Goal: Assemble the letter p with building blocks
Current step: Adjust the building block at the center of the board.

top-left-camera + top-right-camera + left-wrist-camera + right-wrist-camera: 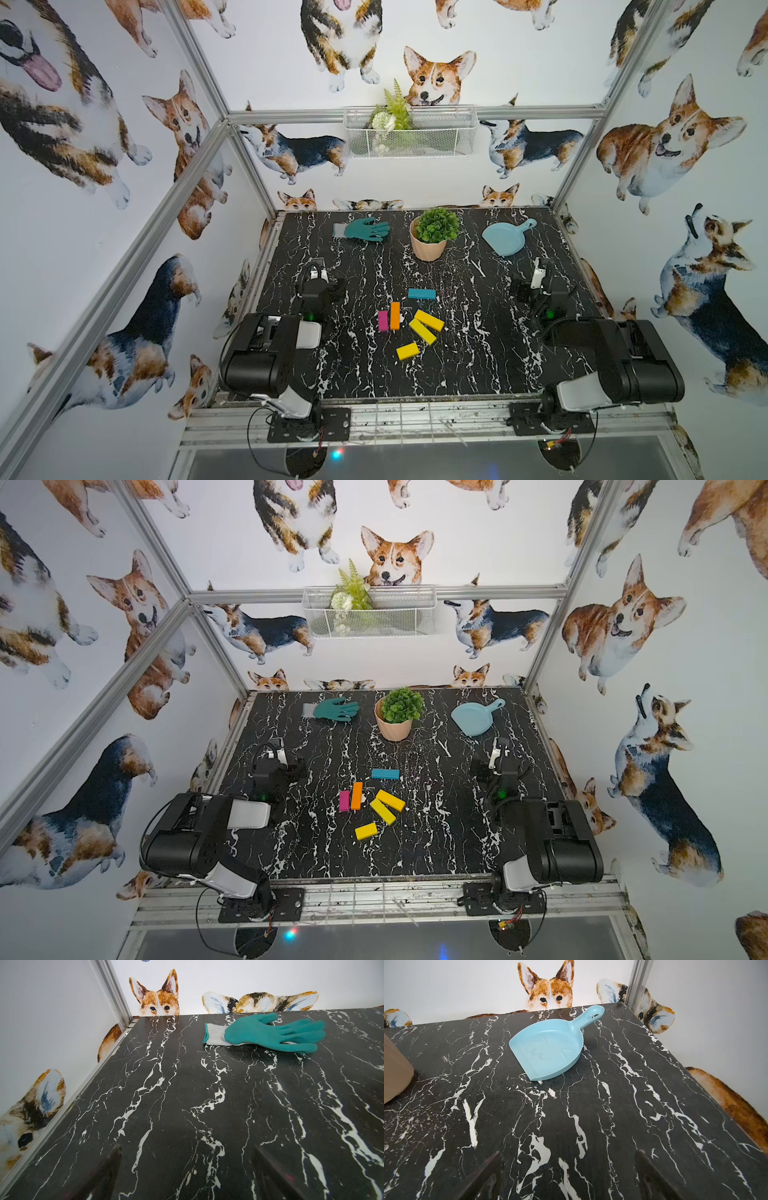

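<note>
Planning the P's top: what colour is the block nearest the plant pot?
The block is teal blue, clearest in a top view.

Both arms are mostly chunky black housings, and the left arm and right arm look like twins. Each has rounded white shells on a couple of links and a tiny green light. They're bolted to black base plates with visible screws. Thin black cables loop out, and there are red and yellow wires under the right one. The fingers on the left end effector and right end effector look dark and blurry.
</note>
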